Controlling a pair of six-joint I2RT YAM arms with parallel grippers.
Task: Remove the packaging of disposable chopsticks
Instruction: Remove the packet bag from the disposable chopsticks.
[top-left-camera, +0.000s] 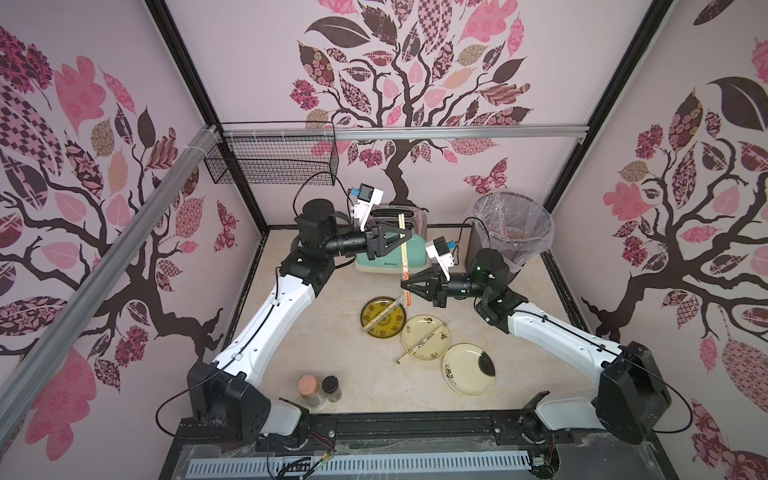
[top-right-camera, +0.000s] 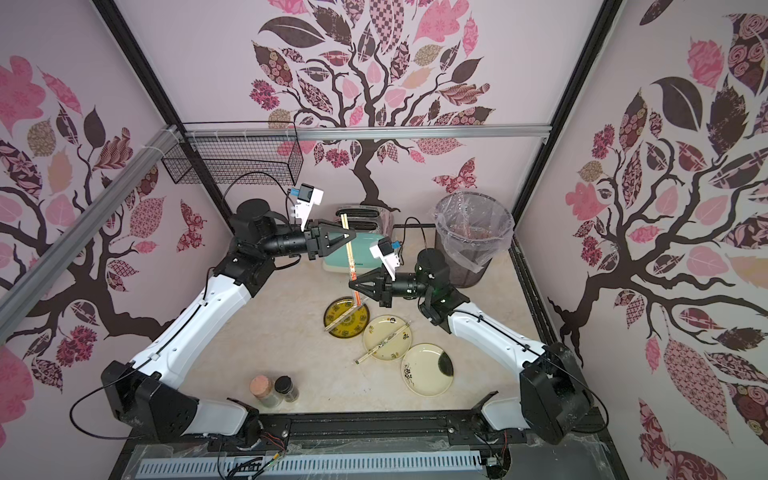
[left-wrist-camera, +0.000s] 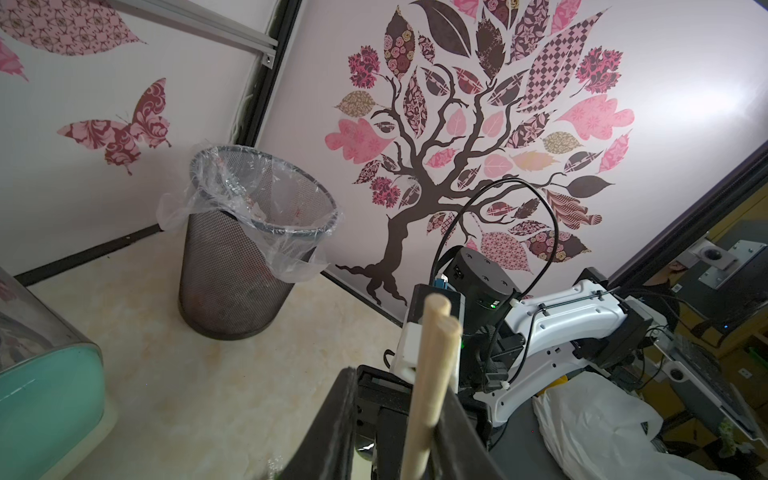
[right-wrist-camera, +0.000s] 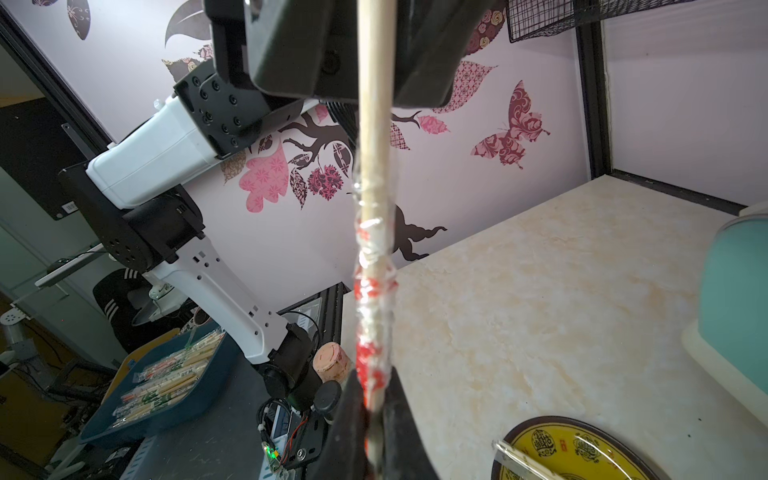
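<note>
Hanging in mid-air between the two arms is one pair of disposable chopsticks (top-left-camera: 401, 222), clear of the tabletop and just behind the dark yellow plate (top-left-camera: 392, 328). From where I stand, its long axis runs from the teal toaster (top-left-camera: 374, 261) at the back toward the plates at the front. The grippers come at it from opposite sides, crosswise to that line.

The left gripper (top-left-camera: 405, 237) is on the far stretch, where the wood is bare. Its jaws are narrow about the sticks, with one finger (left-wrist-camera: 461, 449) against them, though I cannot tell whether both sides truly pinch. The right gripper (top-left-camera: 405, 285) is at the near end, clamped tight on the red-printed sleeve (right-wrist-camera: 374, 291). That sleeve is bunched and crinkled along the near half only, with a short tail poking out past the jaws.

So the wrapper lies wholly on the right gripper's side, and I judge the coming move turns on that. Drawing the two grippers apart along the sticks' own length should slide the sleeve off the tips, while a sideways pull would likely snag it.

The lined waste bin (left-wrist-camera: 232, 286) stands behind the right arm, nearer to it than to the left. One more wrapped pair (top-left-camera: 424, 341) lies across a cream plate (top-left-camera: 436, 351), and another across the yellow one.
</note>
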